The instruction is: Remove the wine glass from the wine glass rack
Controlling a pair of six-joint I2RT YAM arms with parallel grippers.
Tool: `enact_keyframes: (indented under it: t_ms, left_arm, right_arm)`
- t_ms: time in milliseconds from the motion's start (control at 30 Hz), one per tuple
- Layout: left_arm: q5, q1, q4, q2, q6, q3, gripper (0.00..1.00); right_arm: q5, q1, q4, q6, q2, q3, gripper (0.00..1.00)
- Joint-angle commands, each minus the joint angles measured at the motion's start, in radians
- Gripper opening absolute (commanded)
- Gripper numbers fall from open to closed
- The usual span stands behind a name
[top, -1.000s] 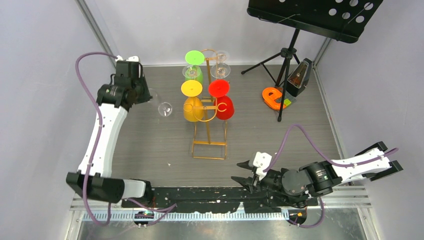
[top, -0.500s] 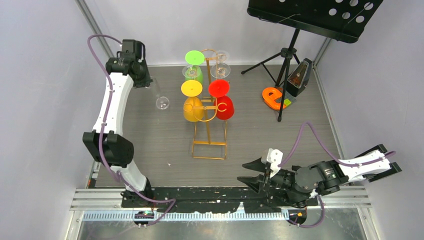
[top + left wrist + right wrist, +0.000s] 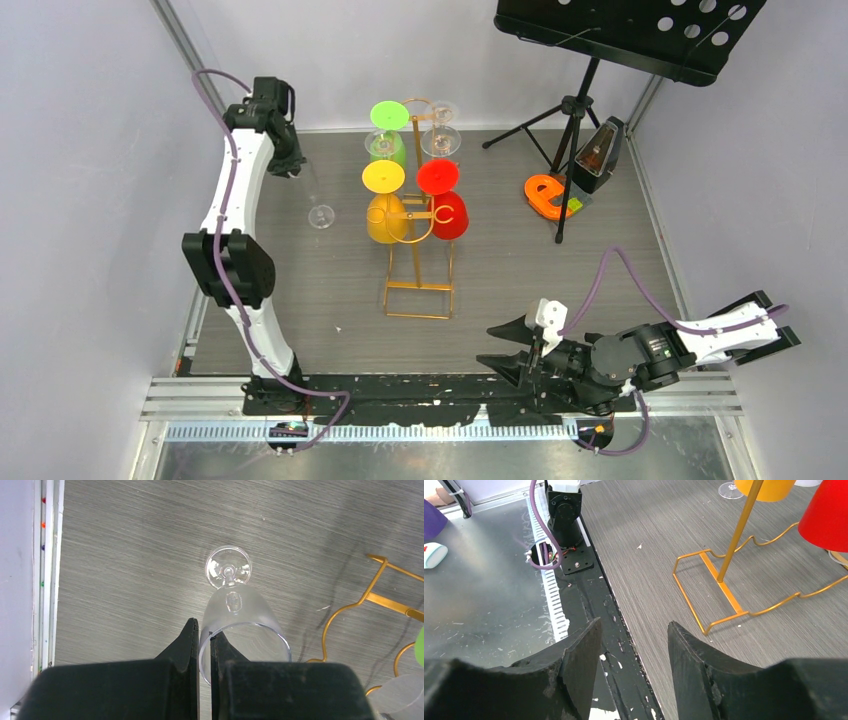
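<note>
We had the left gripper [image 3: 291,166] [image 3: 204,630] clamped on the rim of the wine glass [image 3: 316,203] [image 3: 239,614]. In the left wrist view one finger sat inside the bowl and the other outside, with the clear wall pinched between them. The glass was off the wine glass rack [image 3: 416,262] [image 3: 380,598] [image 3: 742,530], apart from it on its left side. It stood upright, foot down, over the grey table [image 3: 520,260]; we could not tell whether the foot touched the surface. The left arm was stretched out to the far left corner. The rack stood mid-table on its rectangular wire base and carried a green glass [image 3: 385,146], a yellow glass [image 3: 385,216], a red glass [image 3: 448,214] and other clear glasses [image 3: 441,136], all hanging bowl down. The right gripper [image 3: 487,344] [image 3: 634,625] sat raised at the near edge by its base, well apart from the rack, with its fingers spread and nothing between them. A black music stand [image 3: 630,30] and a metronome [image 3: 600,155] stood at far right.
</note>
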Motion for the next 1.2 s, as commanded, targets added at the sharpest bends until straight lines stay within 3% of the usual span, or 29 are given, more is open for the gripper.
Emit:
enact_keyframes:
  t_ms: [0, 333, 467, 667, 833, 1167]
  left_arm:
    - [-0.016, 0.012, 0.007, 0.009, 0.025, 0.037, 0.00]
    - [-0.002, 0.018, 0.005, 0.053, 0.035, 0.055, 0.00]
    - [0.000, 0.018, 0.004, 0.047, 0.033, 0.054, 0.12]
    - [0.001, 0.018, 0.006, 0.008, 0.035, 0.038, 0.45]
    - [-0.006, 0.019, 0.005, -0.046, 0.029, 0.035, 0.67]
    - [0.158, -0.008, 0.046, -0.201, 0.023, -0.050, 0.79]
  right_arm:
    - [0.024, 0.004, 0.028, 0.014, -0.018, -0.001, 0.58]
    - [0.045, 0.004, 0.029, 0.016, -0.035, -0.013, 0.63]
    - [0.049, 0.006, 0.029, 0.019, -0.032, -0.009, 0.64]
    - [0.057, 0.005, 0.029, 0.026, -0.023, 0.000, 0.66]
    - [0.059, 0.005, 0.024, 0.028, -0.007, 0.021, 0.67]
    - [0.178, 0.005, -0.053, 0.110, 0.012, 0.060, 0.76]
